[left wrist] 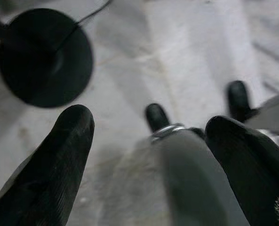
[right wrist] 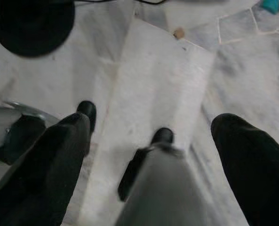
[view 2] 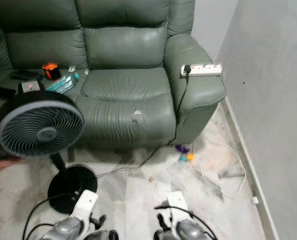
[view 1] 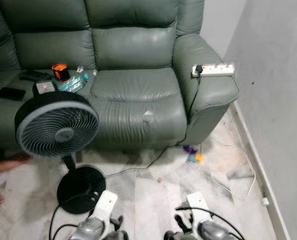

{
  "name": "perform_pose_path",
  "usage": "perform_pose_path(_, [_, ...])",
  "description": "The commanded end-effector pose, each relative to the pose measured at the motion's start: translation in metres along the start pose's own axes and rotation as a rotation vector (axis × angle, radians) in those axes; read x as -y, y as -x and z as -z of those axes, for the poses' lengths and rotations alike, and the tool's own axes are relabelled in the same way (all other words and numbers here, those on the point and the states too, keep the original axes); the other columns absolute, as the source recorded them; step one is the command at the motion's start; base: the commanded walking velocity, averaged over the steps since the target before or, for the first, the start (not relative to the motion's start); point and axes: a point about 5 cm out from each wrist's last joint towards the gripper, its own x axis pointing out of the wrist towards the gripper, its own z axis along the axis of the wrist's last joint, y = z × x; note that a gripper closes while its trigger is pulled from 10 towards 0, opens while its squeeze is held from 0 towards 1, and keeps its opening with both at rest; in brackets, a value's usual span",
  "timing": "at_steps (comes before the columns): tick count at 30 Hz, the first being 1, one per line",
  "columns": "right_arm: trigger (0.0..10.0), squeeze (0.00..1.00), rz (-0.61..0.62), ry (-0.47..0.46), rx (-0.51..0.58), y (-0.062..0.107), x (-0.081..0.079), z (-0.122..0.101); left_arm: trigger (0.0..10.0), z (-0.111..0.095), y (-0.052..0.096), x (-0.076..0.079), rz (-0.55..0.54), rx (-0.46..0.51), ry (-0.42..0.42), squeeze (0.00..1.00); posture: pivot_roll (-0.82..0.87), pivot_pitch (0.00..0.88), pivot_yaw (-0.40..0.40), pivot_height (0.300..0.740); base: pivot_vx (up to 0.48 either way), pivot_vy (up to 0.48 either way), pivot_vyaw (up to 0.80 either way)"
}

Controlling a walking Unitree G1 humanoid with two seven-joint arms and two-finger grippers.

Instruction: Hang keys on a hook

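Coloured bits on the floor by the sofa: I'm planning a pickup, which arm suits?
Likely right: the bits lie ahead on the right gripper's side; the left gripper hangs by the fan base.

Soft, even indoor light; head views sharp, both wrist views blurred close up.

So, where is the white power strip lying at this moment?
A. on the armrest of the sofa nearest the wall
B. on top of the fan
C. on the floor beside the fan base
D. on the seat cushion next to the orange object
A: the white power strip lies across the top of the armrest of the green sofa, on the side nearest the wall, with a black plug in it and a cable hanging down.
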Motion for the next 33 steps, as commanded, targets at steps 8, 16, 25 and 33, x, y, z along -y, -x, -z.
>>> perform_pose_path(8, [10.0,0.0,0.087,-0.092,-0.022,0.004,0.017,0.007,10.0,-0.002,0.001,-0.007,-0.004,-0.008,-0.07,0.0,-0.03,0.127,0.073,0.74,0.0,0.0,0.0])
perform_pose_path(16, [10.0,0.0,0.137,-0.187,-0.019,0.005,0.022,0.01,10.0,-0.006,0.002,-0.019,-0.025,-0.009,-0.095,0.0,-0.03,0.083,0.103,0.74,0.0,0.0,0.0])
perform_pose_path(25, [10.0,0.0,0.16,-0.209,-0.021,0.006,0.026,0.012,10.0,-0.008,0.003,-0.024,-0.026,-0.01,-0.125,0.0,-0.02,0.055,0.115,0.74,0.0,0.0,0.0])
perform_pose_path(33, [10.0,0.0,0.165,-0.203,-0.03,0.007,0.028,0.013,10.0,-0.01,0.002,-0.023,-0.027,-0.003,-0.113,0.0,-0.01,0.045,0.103,0.74,0.0,0.0,0.0])
